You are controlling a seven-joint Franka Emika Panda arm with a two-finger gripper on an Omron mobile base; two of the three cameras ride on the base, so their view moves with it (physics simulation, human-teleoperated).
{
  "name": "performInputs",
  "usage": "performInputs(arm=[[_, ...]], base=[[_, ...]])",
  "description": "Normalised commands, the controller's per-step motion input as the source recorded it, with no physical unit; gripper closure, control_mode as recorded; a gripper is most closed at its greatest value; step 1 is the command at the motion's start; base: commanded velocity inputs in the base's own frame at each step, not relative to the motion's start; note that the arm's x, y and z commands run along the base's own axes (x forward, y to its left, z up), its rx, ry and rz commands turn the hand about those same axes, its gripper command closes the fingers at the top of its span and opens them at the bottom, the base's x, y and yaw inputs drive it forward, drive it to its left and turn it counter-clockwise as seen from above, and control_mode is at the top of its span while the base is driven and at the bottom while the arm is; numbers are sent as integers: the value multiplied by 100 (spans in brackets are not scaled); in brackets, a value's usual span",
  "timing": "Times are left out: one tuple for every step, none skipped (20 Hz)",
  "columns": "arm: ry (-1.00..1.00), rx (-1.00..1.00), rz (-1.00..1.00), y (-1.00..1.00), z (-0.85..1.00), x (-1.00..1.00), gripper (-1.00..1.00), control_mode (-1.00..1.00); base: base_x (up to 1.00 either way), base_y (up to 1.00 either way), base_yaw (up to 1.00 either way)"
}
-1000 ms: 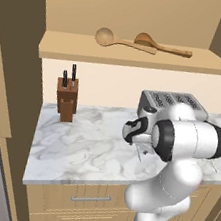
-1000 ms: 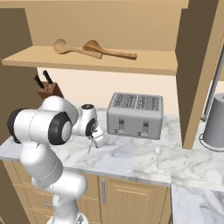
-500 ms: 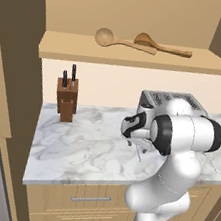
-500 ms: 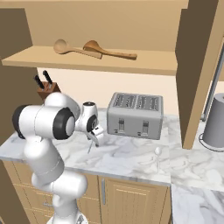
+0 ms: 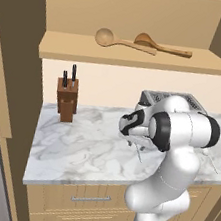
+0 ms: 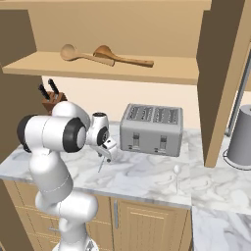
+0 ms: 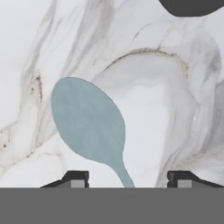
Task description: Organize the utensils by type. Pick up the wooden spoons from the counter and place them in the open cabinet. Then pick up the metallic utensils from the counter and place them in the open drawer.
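Open cabinet spans the upper wall, tan, doorless; its flat shelf carries both wooden spoons, bowls to the left in the left base view, handles running right, the two lying just beside each other and overlapping near mid-length. Same pair seen on the shelf from the right base view.

Marbled surface below, white and grey, over light wooden drawer fronts with silver bar handles.

White arm stands in front of the surface, elbow bent, forearm reaching over the stone. Behind it, against the wall, a silver toaster with slots on top. Grey cylindrical container at far right past the tan upright panel. Knife block at left rear of the surface, two dark handles sticking up.

End effector hangs low over the surface, left of the toaster in the right base view, pointing down. Also seen from the left base view, with a thin silvery stem slanting below it.

Bluish metallic utensil: in the hand view its oval bowl lies over the marble, neck running down between the two dark fingertips. Fingertips stand well apart on either side of the neck, not touching it as far as visible; cannot tell whether contact is made lower down.

Whitish metallic utensil lies flat on the surface in front of the toaster's right end, well apart from the end effector.
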Motion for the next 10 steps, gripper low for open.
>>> performInputs(arm=[[0,0,3,0,-53,-8,-100,-100],[0,0,0,0,-57,-9,-100,-100],[0,0,0,0,-56,-11,-100,-100],[0,0,0,0,-57,-15,-100,-100],[0,0,0,0,-58,-17,-100,-100],[0,0,0,0,-58,-20,-100,-100],[0,0,0,0,-60,-19,-100,-100],[0,0,0,0,-58,-19,100,-100],[0,0,0,0,-57,-20,100,-100],[0,0,0,0,-58,-20,100,-100]], base=[[0,0,0],[0,0,0],[0,0,0],[0,0,0],[0,0,0],[0,0,0],[0,0,0],[0,0,0],[0,0,0],[0,0,0]])
